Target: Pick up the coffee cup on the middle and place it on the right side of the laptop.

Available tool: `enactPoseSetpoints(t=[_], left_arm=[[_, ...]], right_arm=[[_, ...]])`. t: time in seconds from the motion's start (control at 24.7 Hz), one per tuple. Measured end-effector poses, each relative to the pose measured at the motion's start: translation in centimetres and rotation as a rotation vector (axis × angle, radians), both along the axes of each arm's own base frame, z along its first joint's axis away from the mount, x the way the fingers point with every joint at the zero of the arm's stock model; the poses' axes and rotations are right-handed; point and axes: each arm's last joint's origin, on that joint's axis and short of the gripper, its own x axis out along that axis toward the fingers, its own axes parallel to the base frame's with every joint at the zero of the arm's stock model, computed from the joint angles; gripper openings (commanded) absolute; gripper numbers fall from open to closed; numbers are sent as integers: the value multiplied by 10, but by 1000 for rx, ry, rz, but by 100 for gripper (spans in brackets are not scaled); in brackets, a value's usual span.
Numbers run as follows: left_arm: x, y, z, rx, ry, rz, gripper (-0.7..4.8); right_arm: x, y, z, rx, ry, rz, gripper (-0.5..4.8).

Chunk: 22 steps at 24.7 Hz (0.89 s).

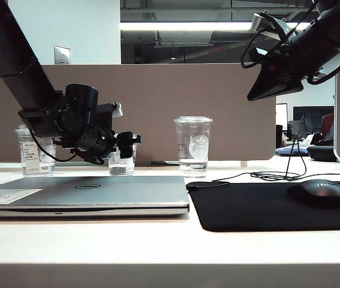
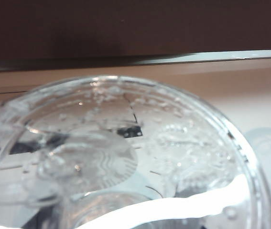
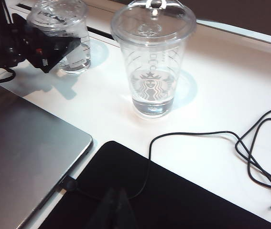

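Behind the laptop [image 1: 86,193], the left gripper [image 1: 123,147] has its 2 fingers either side of the coffee cup [image 1: 122,161] — whether they pinch it I cannot tell. The right gripper [image 3: 113,210] hangs above the mousepad [image 1: 271,205] — fingers together, empty.

- A brown partition panel [image 1: 217,108] runs along the far edge of the white table [image 1: 158,240].
- Above the partition panel, a fluorescent ceiling light [image 1: 184,26] glows.
- A wall switch plate [image 1: 62,55] sits above the partition panel's left part.
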Motion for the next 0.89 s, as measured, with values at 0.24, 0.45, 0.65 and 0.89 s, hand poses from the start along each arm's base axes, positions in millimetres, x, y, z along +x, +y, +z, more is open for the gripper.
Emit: enactPoseSetpoints(t=[0.24,0.45,0.65,0.89], left_arm=[[0,0,0,0,1,-1,268],[-1,-2,1,-11,8,-65,269],[-6,-4,23,-23,34,-149,269],[-16,-1,61,48,3,-166,277]], right_arm=[[0,0,0,-2,4,-3,-6],[0,0,0,-6,1,-1,-6],[0,-2,0,-8,0,-6,-5],[-1,-7,4,-7,-13,-21,-5]])
